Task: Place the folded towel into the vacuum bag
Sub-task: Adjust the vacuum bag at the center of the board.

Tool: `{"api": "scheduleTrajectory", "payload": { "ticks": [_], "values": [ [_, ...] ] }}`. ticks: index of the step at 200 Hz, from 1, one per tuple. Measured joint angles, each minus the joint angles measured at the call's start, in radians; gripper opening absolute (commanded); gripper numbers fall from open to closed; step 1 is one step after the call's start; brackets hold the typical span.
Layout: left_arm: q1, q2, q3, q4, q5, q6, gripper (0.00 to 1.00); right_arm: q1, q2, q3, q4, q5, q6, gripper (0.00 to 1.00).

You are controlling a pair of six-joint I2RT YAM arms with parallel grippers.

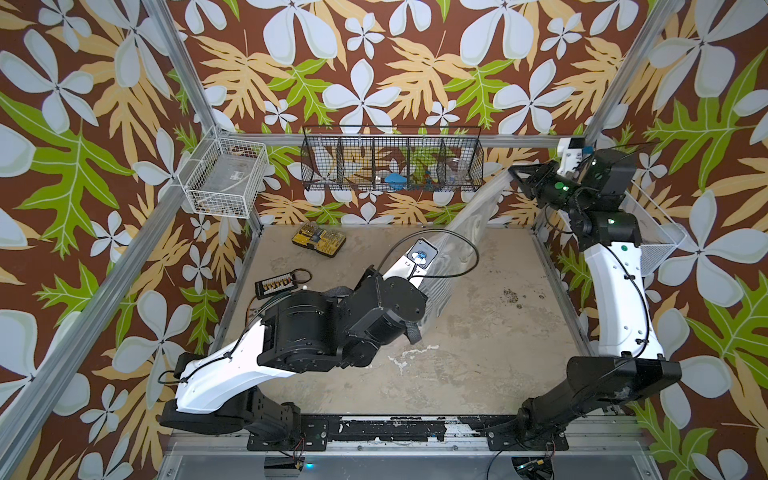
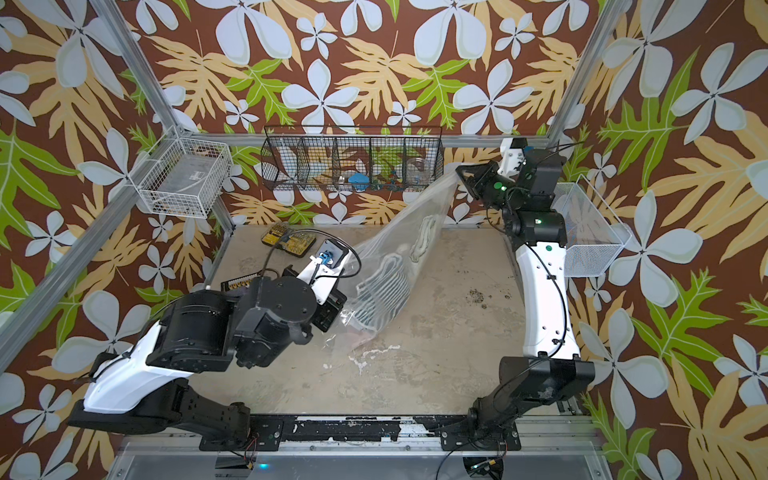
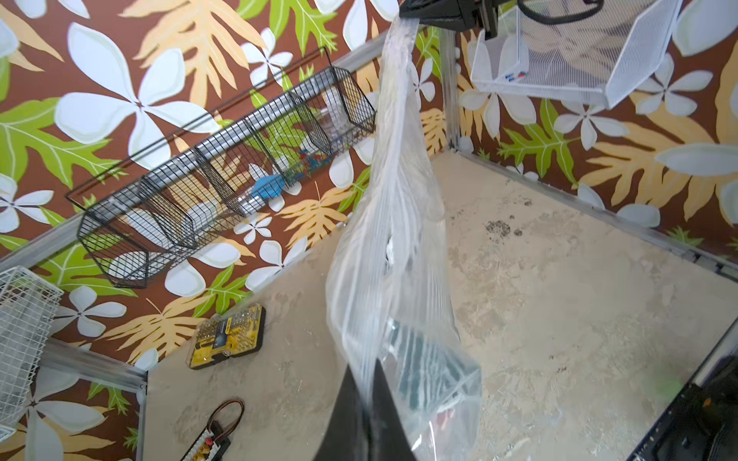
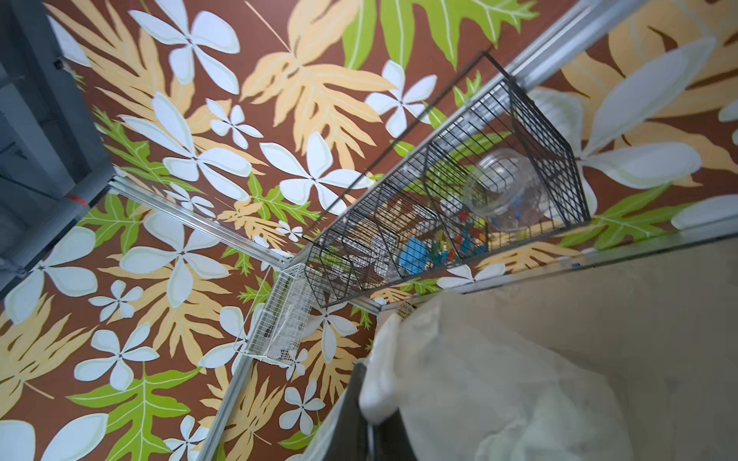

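Observation:
The vacuum bag (image 1: 471,216) (image 2: 399,245) hangs stretched in the air between my two grippers, its held edge nearly level, high over the table. A striped teal-and-white folded towel (image 2: 380,286) (image 3: 425,365) lies inside its lower end. My left gripper (image 3: 364,373) (image 2: 330,309) is shut on the bag's raised upper edge, above the towel. Near the back right corner post, my right gripper (image 1: 515,172) (image 2: 462,173) (image 4: 371,423) is raised and shut on the bunched upper end of the bag (image 4: 499,379).
A yellow bit case (image 1: 318,240) and a black connector board (image 1: 278,284) lie at the table's back left. On the back wall hangs a black wire basket (image 1: 392,160). One white basket (image 1: 224,178) hangs at left, another (image 2: 590,232) at right.

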Motion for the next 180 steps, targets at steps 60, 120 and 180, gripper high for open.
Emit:
{"api": "scheduleTrajectory", "payload": {
  "ticks": [60, 120, 180],
  "values": [
    [0.259, 0.004, -0.063, 0.142, 0.085, 0.141, 0.0, -0.008, 0.212, 0.282, -0.078, -0.022, 0.03, 0.0],
    [0.374, 0.06, 0.063, 0.484, 0.082, 0.464, 0.0, -0.072, 0.373, 0.55, 0.266, -0.158, 0.32, 0.0],
    [0.379, -0.109, -0.245, 0.525, 0.158, 0.384, 0.0, -0.085, -0.014, 0.084, 0.071, -0.113, 0.051, 0.0]
  ]
}}
